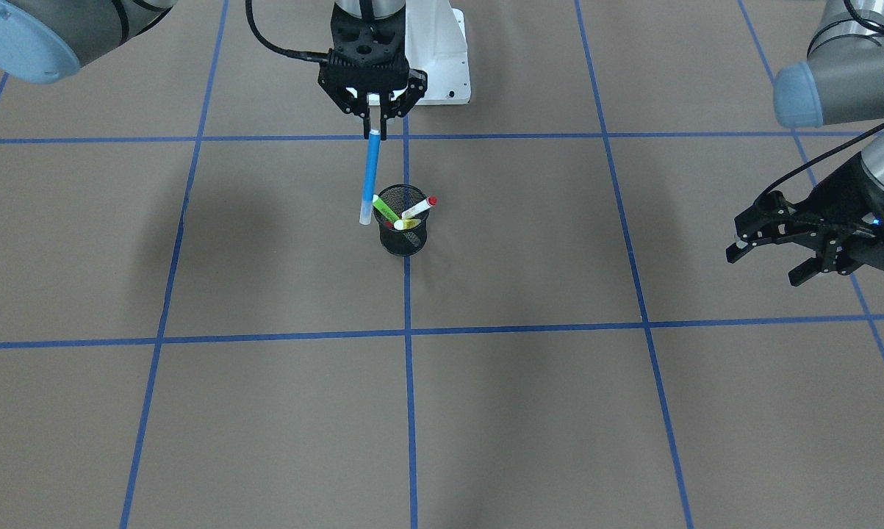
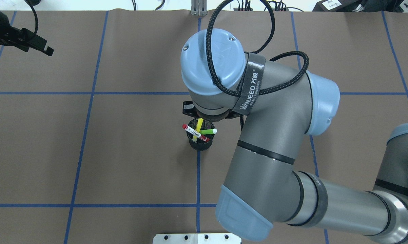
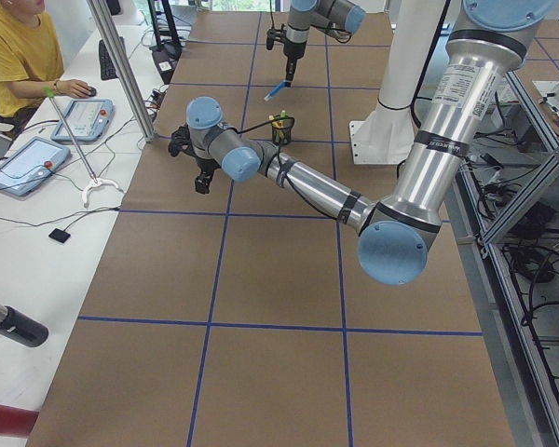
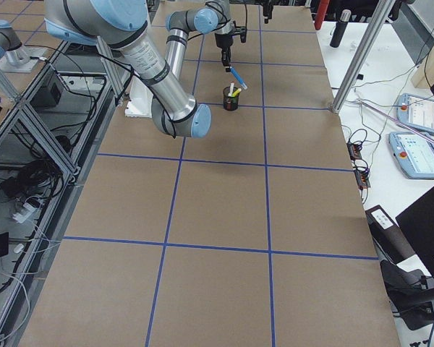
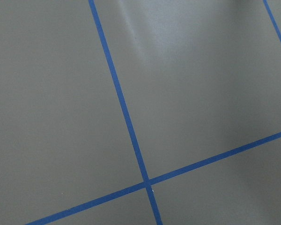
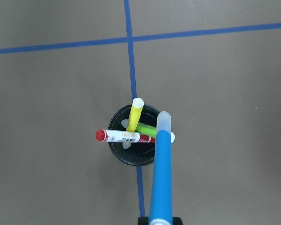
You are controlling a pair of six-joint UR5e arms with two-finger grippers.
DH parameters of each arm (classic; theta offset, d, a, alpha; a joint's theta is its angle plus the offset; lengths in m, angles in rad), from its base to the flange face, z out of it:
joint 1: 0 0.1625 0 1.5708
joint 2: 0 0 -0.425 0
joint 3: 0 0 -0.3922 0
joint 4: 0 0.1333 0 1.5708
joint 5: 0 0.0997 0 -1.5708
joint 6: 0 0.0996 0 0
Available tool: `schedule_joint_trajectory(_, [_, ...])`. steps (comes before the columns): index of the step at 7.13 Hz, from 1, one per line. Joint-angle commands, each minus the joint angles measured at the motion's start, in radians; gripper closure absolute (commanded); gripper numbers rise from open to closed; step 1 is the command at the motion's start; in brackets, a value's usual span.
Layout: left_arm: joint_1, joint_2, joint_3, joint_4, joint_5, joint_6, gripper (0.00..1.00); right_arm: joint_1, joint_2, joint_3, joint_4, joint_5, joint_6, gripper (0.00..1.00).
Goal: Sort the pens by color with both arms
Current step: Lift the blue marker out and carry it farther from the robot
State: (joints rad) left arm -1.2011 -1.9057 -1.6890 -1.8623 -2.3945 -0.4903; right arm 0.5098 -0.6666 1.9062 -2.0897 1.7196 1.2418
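My right gripper point(image 1: 375, 132) is shut on the top end of the blue pen point(image 1: 370, 176). The pen hangs tilted, its pale lower end close by the rim of the black mesh cup point(image 1: 403, 236). In the right wrist view the blue pen point(image 6: 161, 178) points at the cup point(image 6: 131, 158). The green pen point(image 6: 147, 130), the yellow pen point(image 6: 135, 115) and the white pen with the red cap point(image 6: 122, 136) stand crossed in the cup. My left gripper point(image 1: 768, 264) is open and empty, far off to the side of the cup.
The brown mat is divided by blue tape lines point(image 5: 147, 182). The white metal base point(image 1: 442, 59) stands behind the cup. My right arm's elbow point(image 2: 258, 101) hangs over the mat beside the cup. An operator point(image 3: 19, 56) sits at a side desk.
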Motion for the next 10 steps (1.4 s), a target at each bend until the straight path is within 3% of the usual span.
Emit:
schedule_joint_trajectory(1, [0.0,0.0,0.0,0.0,0.0,-0.001,0.0,0.088,-0.017,-0.183,0.243,-0.015,-0.068,1.0])
schedule_joint_trajectory(3, [0.0,-0.001,-0.001,0.0,0.0,-0.001,0.0,0.134,-0.047,-0.339,0.424,-0.098,-0.131,1.0])
schedule_joint_trajectory(6, [0.0,0.0,-0.001,0.0,0.0,-0.001,0.0,0.153,-0.09,-0.591,0.785,-0.222,-0.151,1.0])
schedule_joint_trajectory(10, [0.005,-0.001,-0.003,0.0,0.0,-0.001,0.0,0.176,-0.214,-0.602,0.994,-0.253,-0.193,1.0])
